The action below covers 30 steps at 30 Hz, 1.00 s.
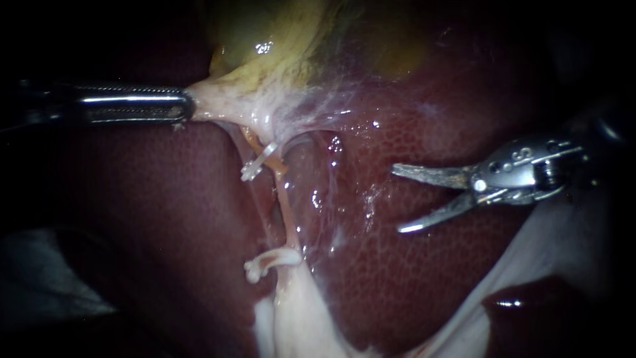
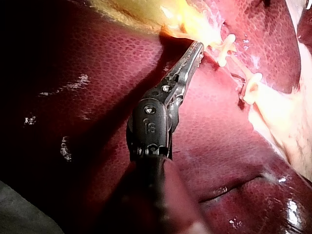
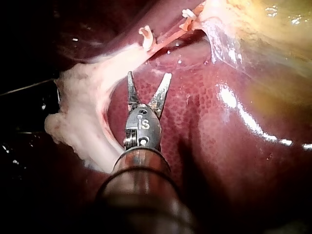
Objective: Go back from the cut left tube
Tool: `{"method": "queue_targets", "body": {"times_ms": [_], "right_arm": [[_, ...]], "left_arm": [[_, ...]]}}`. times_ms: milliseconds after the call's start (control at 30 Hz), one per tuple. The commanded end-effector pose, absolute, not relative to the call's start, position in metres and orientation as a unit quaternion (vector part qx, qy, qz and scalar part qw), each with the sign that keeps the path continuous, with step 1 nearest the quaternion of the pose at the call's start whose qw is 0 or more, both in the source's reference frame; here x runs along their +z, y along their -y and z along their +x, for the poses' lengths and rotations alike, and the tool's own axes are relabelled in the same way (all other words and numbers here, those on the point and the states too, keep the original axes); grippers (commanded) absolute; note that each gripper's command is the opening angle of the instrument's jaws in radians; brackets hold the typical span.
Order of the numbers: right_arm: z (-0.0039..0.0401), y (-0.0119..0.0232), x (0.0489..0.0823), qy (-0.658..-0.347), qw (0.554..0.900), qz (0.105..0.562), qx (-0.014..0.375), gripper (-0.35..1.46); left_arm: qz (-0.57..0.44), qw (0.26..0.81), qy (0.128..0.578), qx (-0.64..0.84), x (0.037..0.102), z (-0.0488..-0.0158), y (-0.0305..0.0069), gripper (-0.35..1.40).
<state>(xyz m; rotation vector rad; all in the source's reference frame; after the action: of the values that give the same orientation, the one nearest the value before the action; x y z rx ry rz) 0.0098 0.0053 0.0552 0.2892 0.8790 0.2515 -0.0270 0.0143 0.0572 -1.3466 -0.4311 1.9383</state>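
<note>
Filling the field – liver: the dark red, finely mottled, wet liver (image 1: 430,265) (image 2: 97,73) (image 3: 219,170) lies under everything else and spreads across all three views.
Gallbladder: the yellow-green, glistening gallbladder (image 1: 278,40) (image 2: 136,9) (image 3: 273,29) sits at the top of the endoscope view, and its whitish lower edge is drawn out to a taut point toward the left.
Pale tissue: a lumpy white-pink band of fatty tissue (image 1: 298,311) (image 2: 282,112) (image 3: 83,107) rises from the bottom of the endoscope view toward the lower clip.
Left instrument: the slender silver left instrument (image 1: 185,107) (image 2: 197,48) comes in level from the left, its long ridged jaws pressed together on the gallbladder's stretched whitish edge, one on each side of it.
Right instrument: the right instrument (image 1: 397,199) (image 3: 149,74), tipped with two curved grey blades, hangs over bare liver with its jaws spread wide and nothing between them – well apart from the tube, on the endoscope view's right of it.
Tube: a thin pink-orange tube (image 1: 286,212) (image 2: 239,66) (image 3: 165,34) runs down from the gallbladder's edge to the pale tissue, between the two clips; where it is cut cannot be made out.
Upper clip: a small white plastic clip (image 1: 257,162) (image 2: 225,46) (image 3: 187,17) sits across the tube just below the gallbladder.
Lower clip: a second white clip (image 1: 268,260) (image 2: 251,87) (image 3: 146,36) sits where the tube meets the pale tissue.
</note>
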Motion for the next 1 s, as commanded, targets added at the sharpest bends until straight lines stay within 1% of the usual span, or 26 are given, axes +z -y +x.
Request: {"method": "queue_targets", "body": {"times_ms": [33,67,133,400,667,1000], "right_arm": [[0.0099,-0.0052,0.0552,-0.415,0.892,0.138,0.118,1.45],[0.0099,-0.0051,0.0553,-0.405,0.897,0.135,0.114,1.45],[0.0099,-0.0051,0.0553,-0.398,0.901,0.133,0.114,1.45],[0.0099,-0.0051,0.0553,-0.397,0.901,0.133,0.114,1.45],[0.0098,-0.005,0.0553,-0.397,0.901,0.134,0.113,1.45],[0.0098,-0.005,0.0552,-0.397,0.901,0.134,0.113,1.45]], "left_arm": [[-0.523,0.363,0.167,0.753,0.0572,-0.0271,-0.0143,-0.35],[-0.523,0.363,0.167,0.753,0.0573,-0.0271,-0.0142,-0.35],[-0.523,0.363,0.166,0.753,0.0575,-0.0273,-0.0141,-0.35],[-0.52,0.359,0.166,0.757,0.0599,-0.0291,-0.0141,-0.35],[-0.513,0.348,0.172,0.766,0.0627,-0.0313,-0.013,-0.35],[-0.513,0.347,0.173,0.765,0.0626,-0.0316,-0.0129,-0.35]]}}
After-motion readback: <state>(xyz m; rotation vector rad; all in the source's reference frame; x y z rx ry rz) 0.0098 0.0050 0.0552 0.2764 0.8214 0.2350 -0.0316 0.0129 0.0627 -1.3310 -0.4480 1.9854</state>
